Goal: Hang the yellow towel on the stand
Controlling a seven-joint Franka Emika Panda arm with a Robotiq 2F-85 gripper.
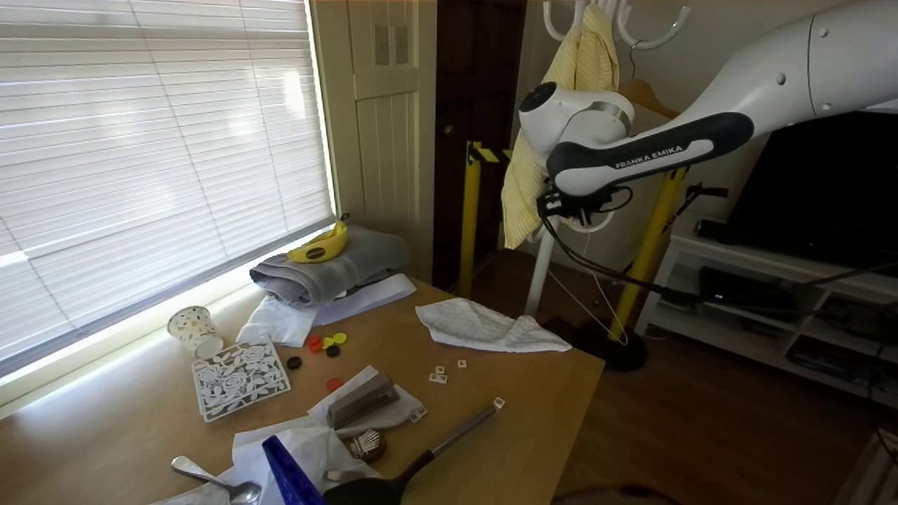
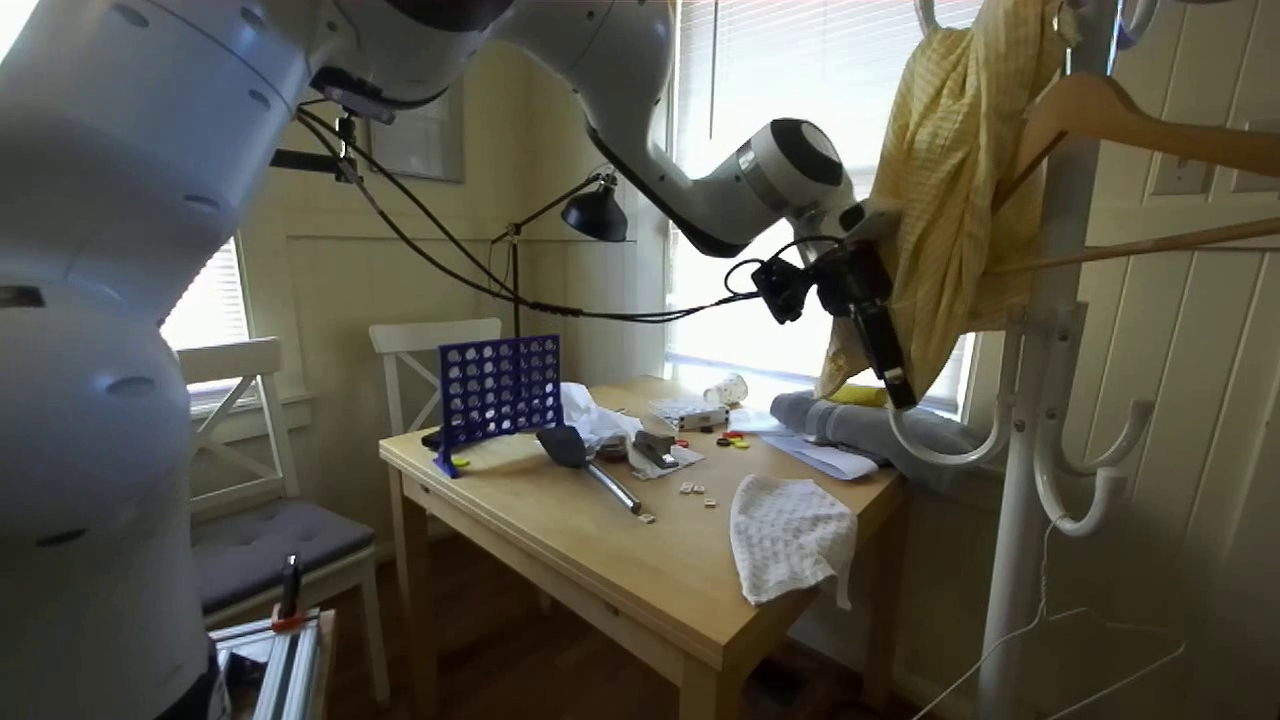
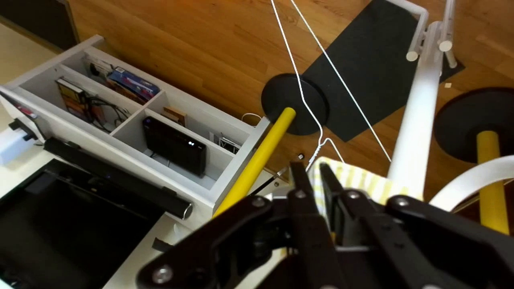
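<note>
The yellow towel (image 1: 586, 52) hangs from the upper part of the white coat stand (image 1: 541, 280), draped down beside its pole. In an exterior view the towel (image 2: 945, 170) drops in long folds past the stand's pole (image 2: 1025, 500). My gripper (image 2: 895, 385) points down against the front of the towel's lower part there. In the wrist view the gripper (image 3: 312, 165) has its fingers parted by a narrow gap. The striped towel (image 3: 357, 176) shows in and behind that gap, near the pole (image 3: 413, 116). Whether cloth lies between the fingers is unclear.
A wooden hanger (image 2: 1110, 105) and a white wire hanger (image 3: 319, 140) hang at the stand. Lower hooks (image 2: 1080, 490) stick out. Yellow posts (image 1: 649, 245) stand nearby. The table (image 2: 600, 510) holds a white cloth (image 2: 795, 540), a grey towel (image 2: 840, 420) and small items.
</note>
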